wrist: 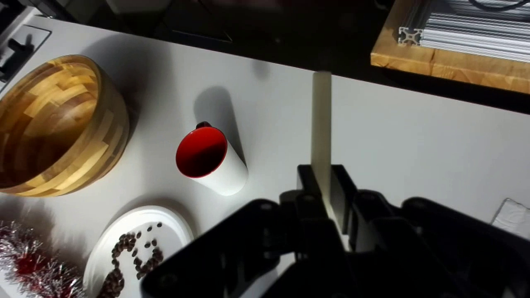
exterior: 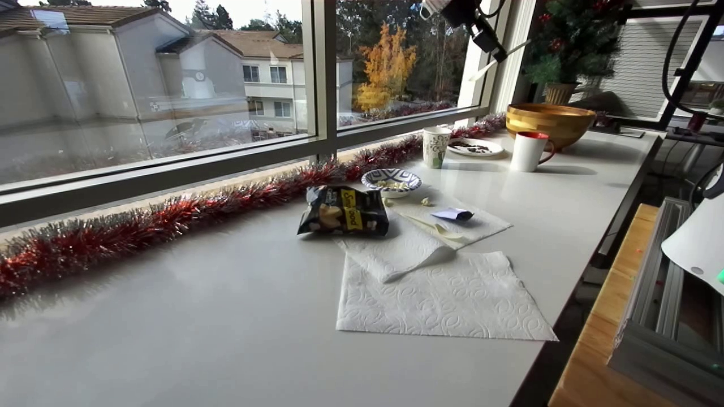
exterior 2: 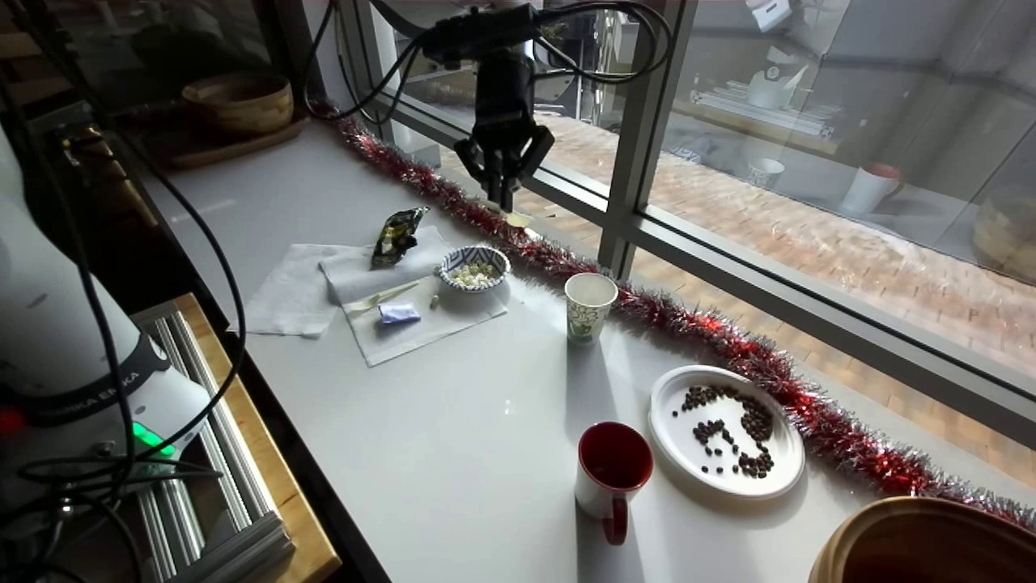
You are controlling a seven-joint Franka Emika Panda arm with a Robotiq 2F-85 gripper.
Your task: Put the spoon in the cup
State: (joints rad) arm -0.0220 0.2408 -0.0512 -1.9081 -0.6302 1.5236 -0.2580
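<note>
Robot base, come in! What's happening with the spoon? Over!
Gripper shut on spoon, held aloft. Not yet in paper cup or mug. Nothing obvious blocking either opening.

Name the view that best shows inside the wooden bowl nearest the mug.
The wrist view: though cropped at left, the wooden bowl shows its inside clearly. In an exterior view, mainly its outer wall shows; in an exterior view, its rim and dark inside are cropped.

Red-and-silver tinsel (exterior: 226,208) runs along window frame (exterior: 322,68). White plate (exterior 2: 678,444) holds dark beans (exterior 2: 757,421); wooden bowl (exterior: 544,127) near. Black snack bag (exterior: 342,212) sits beside patterned bowl (exterior: 390,174).
</note>
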